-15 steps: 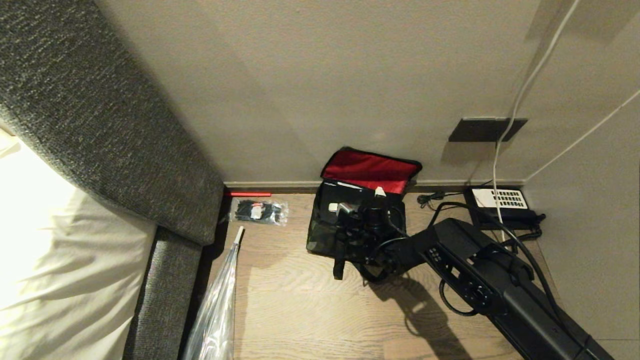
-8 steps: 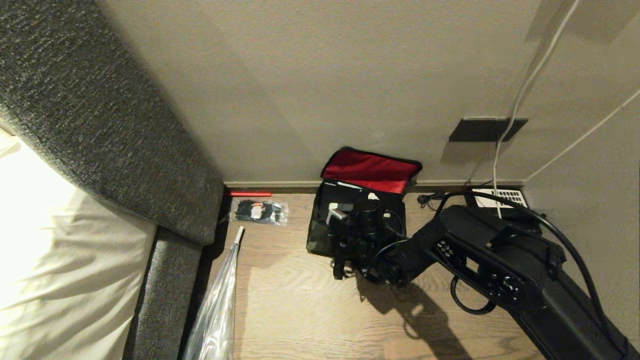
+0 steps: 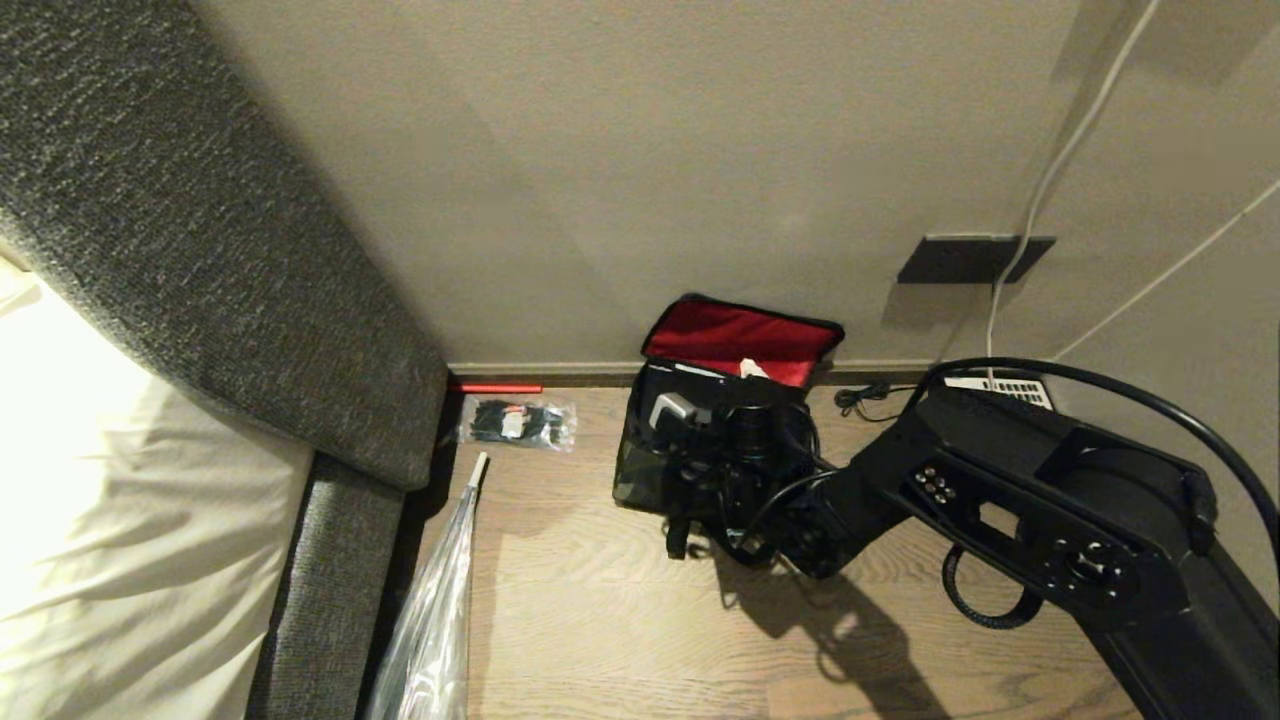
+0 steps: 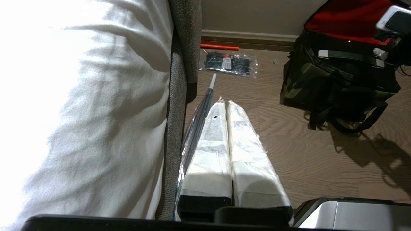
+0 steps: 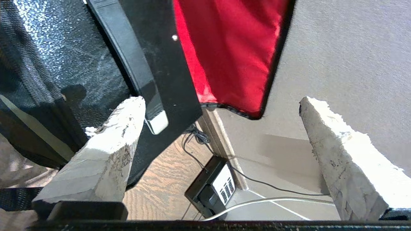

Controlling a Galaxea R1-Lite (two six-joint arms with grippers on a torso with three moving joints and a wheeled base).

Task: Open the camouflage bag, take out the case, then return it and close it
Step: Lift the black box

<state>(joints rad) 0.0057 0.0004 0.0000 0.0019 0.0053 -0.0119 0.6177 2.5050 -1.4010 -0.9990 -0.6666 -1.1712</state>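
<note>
Placement of the right gripper (image 5: pixel 221 101): noted above the open mouth of the camouflage bag (image 3: pixel 640 470), fingers (image 5: pixel 109 150) spread to full width and holding nothing. Found the bag on the floor (image 3: pixel 600 620) against the wall, red lid (image 5: pixel 231 48) thrown back and standing upright behind the mouth. Located the case (image 5: pixel 173 73) inside the bag, beneath the spread fingers, flat and glossy black, with its grey strip (image 5: pixel 128 54) running the length of the top. Recorded one end of that strip just beside one finger, apparently not touching it; placed the other finger well off to the far side, past the edge of the red lid and over the wall side. Judged the long axis of the case to run along the bag's length and roughly across the line joining the two fingers, a favourable set for closing over the narrow width. Judged also a small shift toward the near finger to be wanted, bringing the far finger inside the lid before descent. Left gripper (image 4: pixel 226 104) logged as parked beside the bed (image 4: pixel 80 96), fingers pressed together, well apart from the bag. Rated the right arm as plainly the nearer for the lift.
</note>
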